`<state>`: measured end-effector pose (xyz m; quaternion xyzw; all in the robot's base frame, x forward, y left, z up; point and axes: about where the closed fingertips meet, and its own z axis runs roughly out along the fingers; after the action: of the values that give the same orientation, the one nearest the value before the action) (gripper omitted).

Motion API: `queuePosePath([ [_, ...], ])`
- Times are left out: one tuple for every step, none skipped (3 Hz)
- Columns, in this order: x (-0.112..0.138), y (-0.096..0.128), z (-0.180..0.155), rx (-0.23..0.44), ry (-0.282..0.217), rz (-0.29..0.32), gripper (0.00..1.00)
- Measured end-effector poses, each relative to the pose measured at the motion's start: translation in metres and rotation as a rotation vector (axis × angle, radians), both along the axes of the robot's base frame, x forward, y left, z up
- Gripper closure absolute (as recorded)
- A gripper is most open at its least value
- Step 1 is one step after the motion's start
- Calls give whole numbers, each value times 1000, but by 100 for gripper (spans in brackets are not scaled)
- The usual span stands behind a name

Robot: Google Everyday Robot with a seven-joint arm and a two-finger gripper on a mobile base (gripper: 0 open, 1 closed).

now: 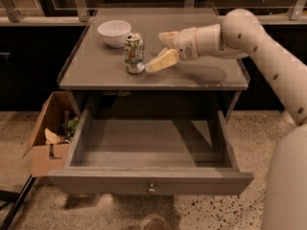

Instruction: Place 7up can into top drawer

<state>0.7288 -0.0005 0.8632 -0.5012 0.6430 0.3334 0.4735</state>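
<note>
The tool [155, 51] hovers low over the table [201, 76], its two fingers spread apart with nothing between them. The 7up can [135, 53] stands upright on the table just past the tool's fingertips, the lower finger close to its base. A white bowl [114, 32] sits beyond the can. Below the tool, the top drawer [110, 182] stands open.

7up can [135, 53] upright, claw [156, 51] just beside, top drawer [192, 182] open
</note>
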Motion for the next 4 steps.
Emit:
queuePosePath([
  [9, 21, 1, 7, 2, 37, 0],
  [0, 47, 4, 9, 23, 100, 0],
  [-11, 72, 3, 18, 47, 166, 1],
  [-16, 87, 1, 24, 48, 203, 8],
])
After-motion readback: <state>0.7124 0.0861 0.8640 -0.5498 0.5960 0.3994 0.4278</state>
